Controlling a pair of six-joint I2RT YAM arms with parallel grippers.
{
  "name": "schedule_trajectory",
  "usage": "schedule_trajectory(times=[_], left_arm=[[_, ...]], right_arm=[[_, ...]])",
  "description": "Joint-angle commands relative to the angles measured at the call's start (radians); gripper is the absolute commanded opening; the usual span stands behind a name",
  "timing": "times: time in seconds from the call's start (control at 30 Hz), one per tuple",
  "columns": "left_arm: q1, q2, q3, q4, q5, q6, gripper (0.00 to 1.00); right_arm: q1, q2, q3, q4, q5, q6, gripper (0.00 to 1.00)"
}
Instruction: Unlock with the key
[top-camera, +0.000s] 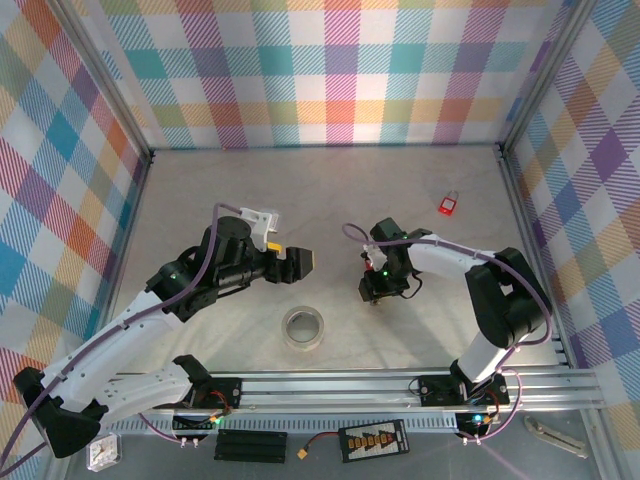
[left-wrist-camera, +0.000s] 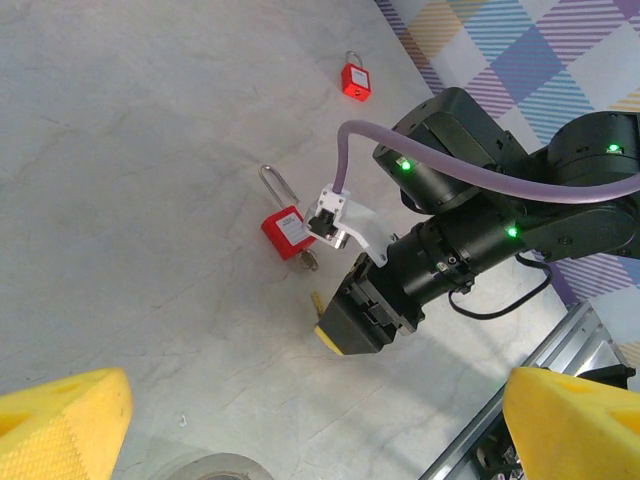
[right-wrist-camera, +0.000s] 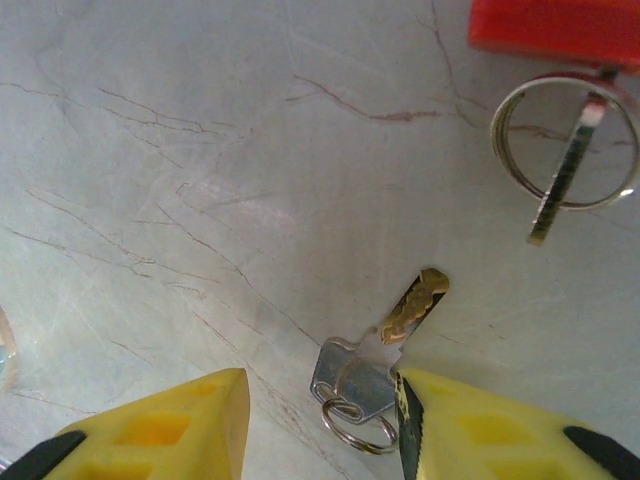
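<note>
Your key lies flat on the table, low and centre in the right wrist view, with its brass blade pointing to the upper right. The right gripper is spread around it, pinching nothing. The red padlock (another key hangs on its ring) sits at the upper right. In the left wrist view, the left gripper is spread wide.

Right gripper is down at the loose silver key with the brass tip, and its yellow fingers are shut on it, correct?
Not quite. The right gripper is down at it but open: the right wrist view shows the silver key with the brass tip lying flat on the table between the yellow fingers, not clamped.
</note>
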Motion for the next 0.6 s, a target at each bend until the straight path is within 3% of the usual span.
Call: schedule_trajectory(times=[0.0,0.57], left_arm=[[-0.007,-0.014,0.0,-0.012,-0.013,0.022,0.95],[-0.005,-0.012,0.006,-0.031,-0.018,0.037,0.95]], right_arm=[[0.012,0.003,0.014,-0.029,0.007,0.001,0.42],[0.046,-0.033,-0.017,-0.073,0.059,0.052,0.34]])
